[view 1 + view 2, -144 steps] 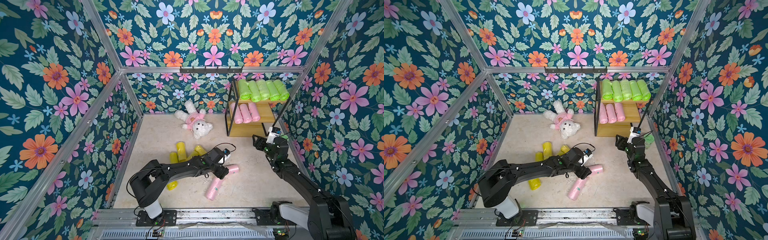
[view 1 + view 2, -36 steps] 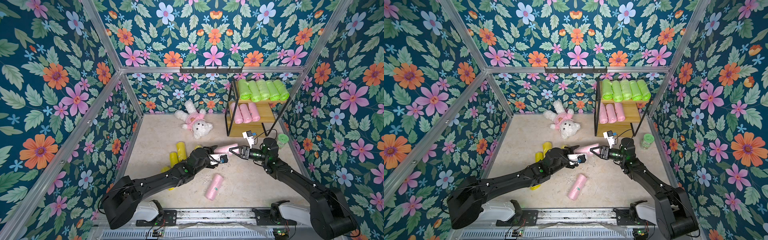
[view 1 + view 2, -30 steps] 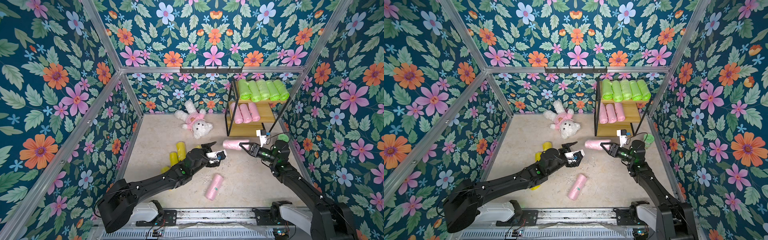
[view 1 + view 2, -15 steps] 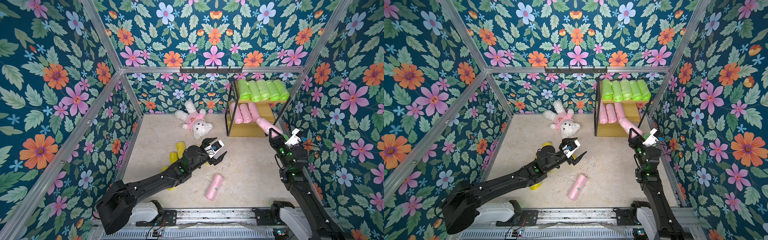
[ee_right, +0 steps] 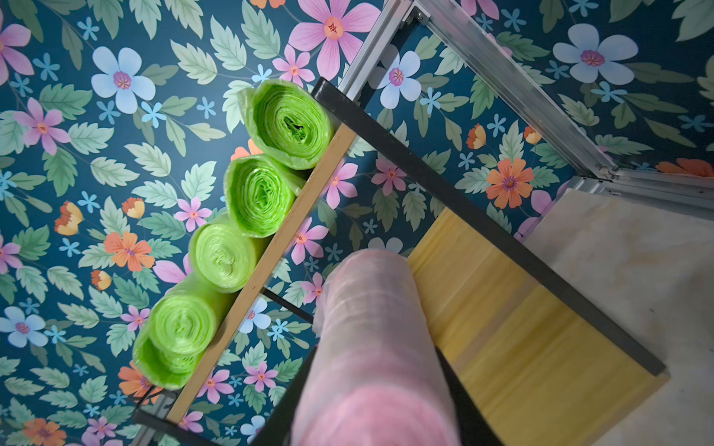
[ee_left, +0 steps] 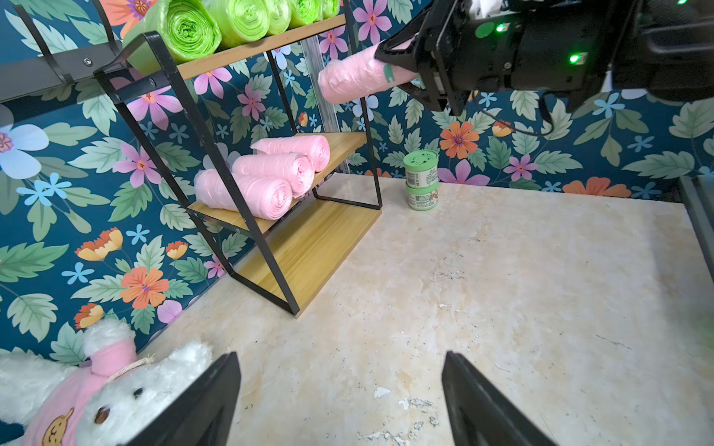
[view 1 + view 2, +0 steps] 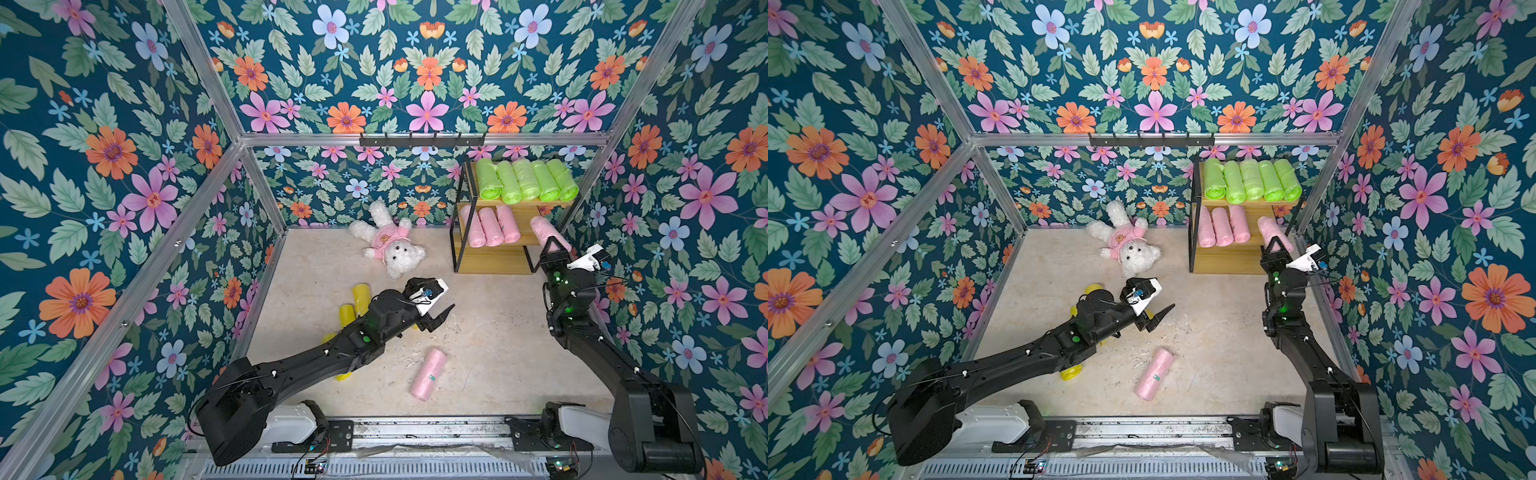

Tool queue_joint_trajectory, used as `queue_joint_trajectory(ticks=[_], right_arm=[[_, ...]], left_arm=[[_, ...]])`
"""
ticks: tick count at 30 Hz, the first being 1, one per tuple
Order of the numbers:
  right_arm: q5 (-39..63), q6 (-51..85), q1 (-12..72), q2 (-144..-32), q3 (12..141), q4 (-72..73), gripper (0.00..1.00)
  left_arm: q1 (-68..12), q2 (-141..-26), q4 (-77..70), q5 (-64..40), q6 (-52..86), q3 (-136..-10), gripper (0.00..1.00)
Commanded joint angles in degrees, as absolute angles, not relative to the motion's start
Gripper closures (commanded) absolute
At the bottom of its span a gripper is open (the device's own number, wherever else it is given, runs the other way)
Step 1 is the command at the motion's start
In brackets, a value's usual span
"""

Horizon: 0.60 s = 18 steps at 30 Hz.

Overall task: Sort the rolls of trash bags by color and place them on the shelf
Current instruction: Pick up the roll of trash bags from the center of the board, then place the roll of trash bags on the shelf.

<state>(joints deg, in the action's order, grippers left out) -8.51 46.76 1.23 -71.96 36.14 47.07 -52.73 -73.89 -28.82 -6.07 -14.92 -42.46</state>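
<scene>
Floral booth [image 7: 415, 62]: shelf [image 6: 309, 239] holds green, pink rolls [image 7: 525, 180]; right fingers [image 6: 432, 90] grip pink roll [image 6: 351, 79], left fingers [image 6: 208, 405] wide.

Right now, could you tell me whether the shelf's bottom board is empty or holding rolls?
Empty: the bottom board of the shelf shows only bare wood in the left wrist view.

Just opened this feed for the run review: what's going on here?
The right gripper is shut on a pink roll, holding it in the air by the right end of the shelf. The middle tier has three pink rolls; the top tier has five green rolls. The left gripper is open and empty above the floor. A second pink roll and the yellow rolls lie on the floor.
</scene>
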Motion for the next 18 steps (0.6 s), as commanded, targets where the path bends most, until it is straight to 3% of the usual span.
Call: queue_joint_trajectory(ticks=[1,18], right_arm=[[-13.3,45.1,2.2,-74.9,38.1,53.0,0.67],[-16.7,41.7,3.7,-90.4,48.6,48.6,0.66]], left_arm=[[-52.7,-73.9,-28.3,-7.2,-13.6,-43.0,0.13],[-52.7,-73.4,-24.9,-8.2,-14.9,-43.8,0.14]])
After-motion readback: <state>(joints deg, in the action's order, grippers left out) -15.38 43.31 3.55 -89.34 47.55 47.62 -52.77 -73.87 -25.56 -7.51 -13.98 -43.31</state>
